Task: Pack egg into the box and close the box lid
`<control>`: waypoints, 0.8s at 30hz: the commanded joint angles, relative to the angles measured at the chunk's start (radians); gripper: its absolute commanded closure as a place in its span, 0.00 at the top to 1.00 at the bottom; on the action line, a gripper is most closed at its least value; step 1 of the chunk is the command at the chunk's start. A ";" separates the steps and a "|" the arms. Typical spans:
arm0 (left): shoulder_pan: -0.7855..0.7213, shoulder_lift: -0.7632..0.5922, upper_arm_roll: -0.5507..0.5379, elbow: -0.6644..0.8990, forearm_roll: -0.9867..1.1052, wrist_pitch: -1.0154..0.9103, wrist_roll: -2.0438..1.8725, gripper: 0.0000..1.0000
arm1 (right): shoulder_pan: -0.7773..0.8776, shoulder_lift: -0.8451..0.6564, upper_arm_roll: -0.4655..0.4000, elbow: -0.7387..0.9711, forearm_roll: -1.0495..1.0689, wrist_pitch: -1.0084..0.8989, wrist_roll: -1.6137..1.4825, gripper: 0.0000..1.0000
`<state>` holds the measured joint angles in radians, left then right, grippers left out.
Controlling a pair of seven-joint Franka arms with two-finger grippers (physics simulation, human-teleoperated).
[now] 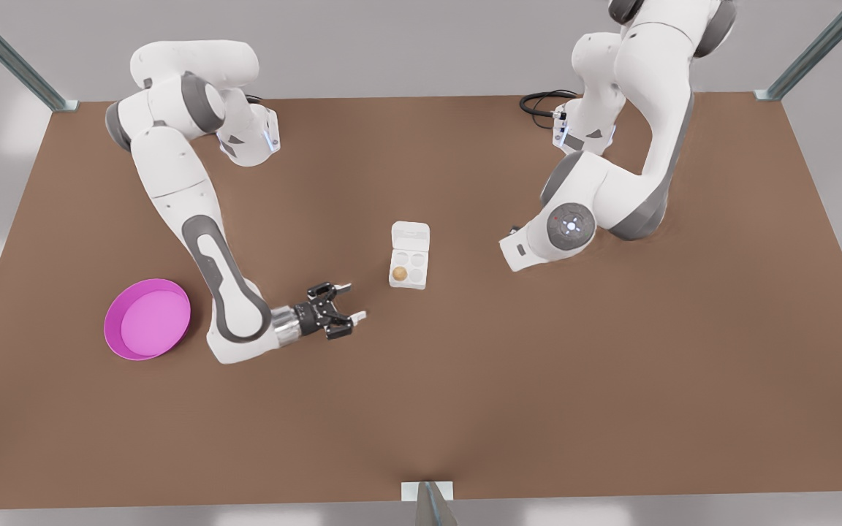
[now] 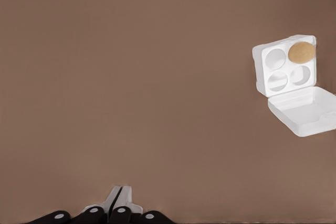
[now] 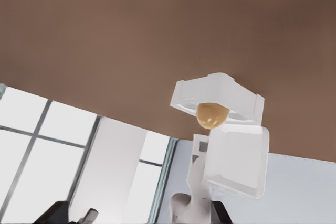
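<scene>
Since the small tan-brown oval egg point(image 1: 399, 273) already sits in a cup of the small white four-cup carton box point(image 1: 409, 267), the packing step looks done and closing is the step in hand.

The left gripper point(image 1: 340, 310) hangs low over the brown tabletop point(image 1: 465, 380), near the box on the front view's left, and carries nothing. I cannot tell whether it is clenched or released. The right gripper point(image 3: 139, 217) is tucked under the wrist of the white right arm point(image 1: 571, 226), near the box on the front view's right. It is open.

The flat white square box lid point(image 1: 411, 236) lies folded open on the tabletop, joined to the tray on the side away from the egg.

The next move probably calls for catching the lid's free edge and swinging it over the hinge without shoving the light carton.

The round pink dish point(image 1: 147, 319) lies well apart, beyond the left arm, and nothing stands between either gripper and the box.
</scene>
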<state>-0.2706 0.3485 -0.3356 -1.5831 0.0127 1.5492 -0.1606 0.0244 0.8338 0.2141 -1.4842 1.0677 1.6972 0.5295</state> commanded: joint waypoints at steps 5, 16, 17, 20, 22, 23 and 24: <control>-0.228 0.067 -0.039 -0.001 -0.010 0.109 -0.682 0.21 | -0.113 -0.047 -0.024 0.257 -1.017 -0.024 0.167 1.00; -0.360 0.161 -0.059 -0.094 -0.039 0.488 -0.858 0.21 | -0.126 -0.680 -0.048 0.168 -1.241 -0.151 -0.404 1.00; -0.360 0.176 -0.059 -0.098 -0.037 0.505 -0.856 0.21 | -0.113 -0.774 -0.073 0.067 -1.206 -0.146 -0.396 1.00; -0.364 0.176 -0.059 -0.153 -0.034 0.551 -0.856 0.21 | -0.112 -0.897 -0.078 -0.111 -1.180 -0.068 -0.395 1.00; -0.368 0.181 -0.059 -0.173 -0.034 0.606 -0.856 0.21 | -0.113 -0.906 -0.084 -0.179 -1.178 0.002 -0.395 1.00; -0.368 0.191 -0.059 -0.173 -0.033 0.621 -0.856 0.21 | -0.116 -0.880 -0.084 -0.170 -1.180 -0.001 -0.393 1.00; -0.369 0.198 -0.059 -0.173 -0.033 0.629 -0.856 0.21 | -0.121 -0.849 -0.084 -0.160 -1.178 -0.002 -0.395 1.00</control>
<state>-0.6389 0.5440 -0.3939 -1.7550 -0.0208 2.0796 -0.7672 -0.0647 -0.0264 0.1321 -1.6418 -0.1215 1.6518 0.3062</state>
